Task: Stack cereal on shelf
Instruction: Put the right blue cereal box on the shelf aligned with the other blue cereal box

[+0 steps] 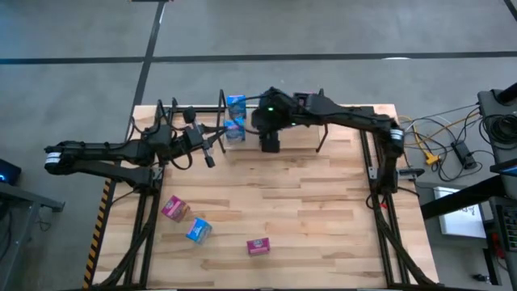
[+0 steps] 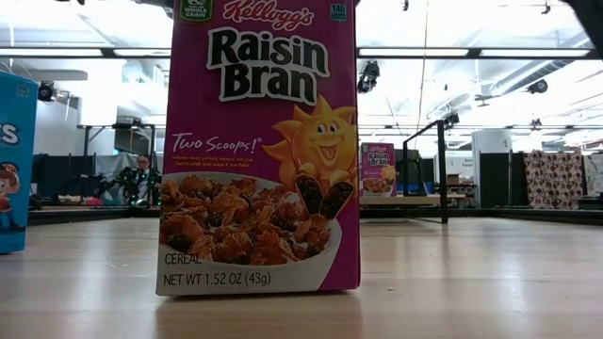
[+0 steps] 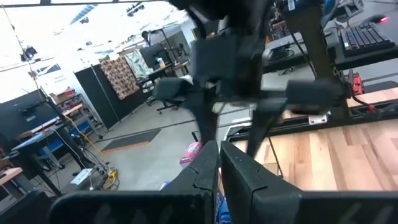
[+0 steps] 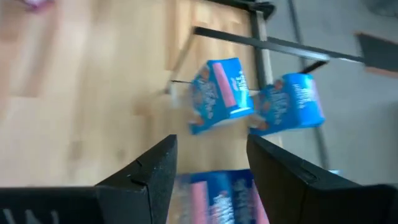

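I have my right hand (image 1: 269, 144) up at the far edge of the worktop (image 1: 323, 202), right over the shelf (image 1: 212, 109), with its fingers (image 4: 146, 171) parted and nothing between them. Looking past those fingers I see two blue cereal boxes (image 4: 219, 94) on the shelf's tiers, close together and a little tilted, and a third blue box (image 4: 217, 196) right below the gap of my fingers; whether I am touching it I cannot tell. From above, the blue boxes (image 1: 235, 117) stand at the shelf's left end, just to the left of my right hand.

My left hand (image 1: 208, 155) waits on the left side of the shelf, fingers (image 3: 205, 177) pressed together on nothing.

Three boxes still lie near the front of the worktop, well apart from both hands: a pink box (image 1: 174, 208), a blue box (image 1: 199, 230) just beside it, and a second pink box (image 1: 258, 246) alone further right, which stands upright, filling the low view as Raisin Bran (image 2: 259, 146).

I judge these small cartons to be very light, with thin card walls that dent under a hard squeeze and glossy faces that could slip. I would take one across its narrow sides, near the middle, firmly enough only to stop it twisting. A nudge would topple the ones already shelved.
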Action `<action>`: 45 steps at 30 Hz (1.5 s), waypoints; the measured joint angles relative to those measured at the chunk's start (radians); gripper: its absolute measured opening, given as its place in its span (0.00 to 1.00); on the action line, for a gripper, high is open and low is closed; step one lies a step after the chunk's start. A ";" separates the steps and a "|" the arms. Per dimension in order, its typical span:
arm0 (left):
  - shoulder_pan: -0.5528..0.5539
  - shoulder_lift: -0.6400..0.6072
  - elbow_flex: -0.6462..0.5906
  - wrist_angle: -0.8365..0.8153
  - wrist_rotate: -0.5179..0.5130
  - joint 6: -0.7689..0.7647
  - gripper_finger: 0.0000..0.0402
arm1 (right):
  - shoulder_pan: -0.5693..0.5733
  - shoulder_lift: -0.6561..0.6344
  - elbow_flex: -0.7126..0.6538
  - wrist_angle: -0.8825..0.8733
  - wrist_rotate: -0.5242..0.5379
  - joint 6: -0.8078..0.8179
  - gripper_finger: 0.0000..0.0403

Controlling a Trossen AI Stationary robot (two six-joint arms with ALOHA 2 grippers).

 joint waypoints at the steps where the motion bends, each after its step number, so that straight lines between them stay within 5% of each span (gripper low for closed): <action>1: 0.000 0.000 0.000 0.002 0.000 -0.001 0.00 | 0.002 -0.026 -0.029 0.008 -0.029 0.012 0.45; 17: 0.000 0.059 0.000 0.012 0.000 -0.019 0.00 | 0.064 -0.465 -0.791 0.595 -0.115 0.038 0.36; 25: 0.000 0.167 0.001 0.020 0.000 -0.125 0.04 | 0.064 -0.639 -1.053 0.841 -0.203 0.016 0.36; 45: 0.141 0.541 0.545 -0.902 -0.046 -0.257 0.61 | 0.061 -0.925 -1.275 0.889 -0.229 -0.076 0.36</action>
